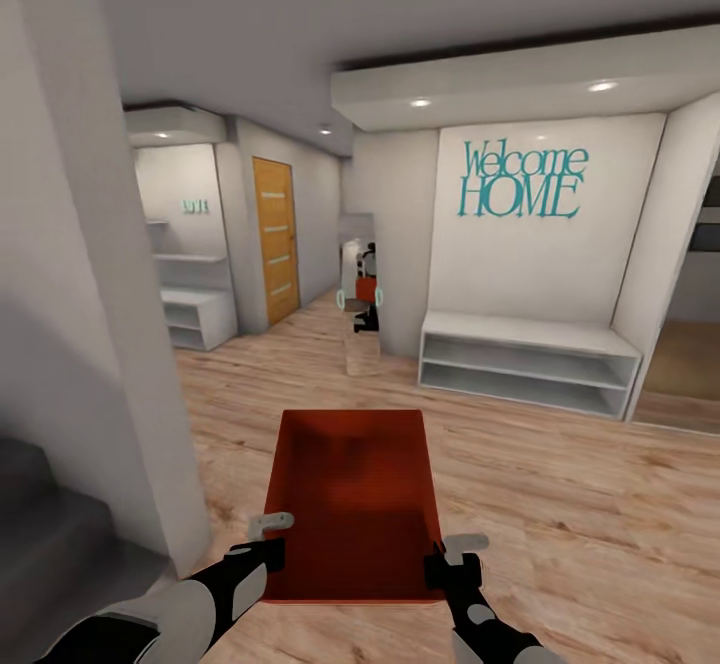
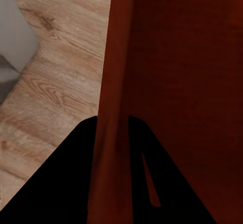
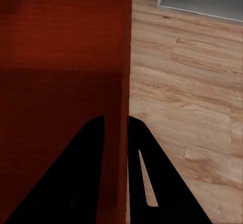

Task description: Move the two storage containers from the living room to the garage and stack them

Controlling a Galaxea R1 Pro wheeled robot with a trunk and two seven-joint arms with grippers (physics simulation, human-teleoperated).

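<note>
Light wood-plank floor [image 1: 560,484] runs the whole hallway. Sitting right on it: a low white open shelf bench [image 1: 527,361] under the Welcome HOME wall, plus another white shelf unit [image 1: 198,318] near the orange door.

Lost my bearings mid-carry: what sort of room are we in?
Likely a home's entry hall: a "Welcome HOME" wall sign over a white shoe bench, light wood floor, an orange door ahead. Not the garage.

Head high; wrists against container [image 1: 352,504] walls.
</note>
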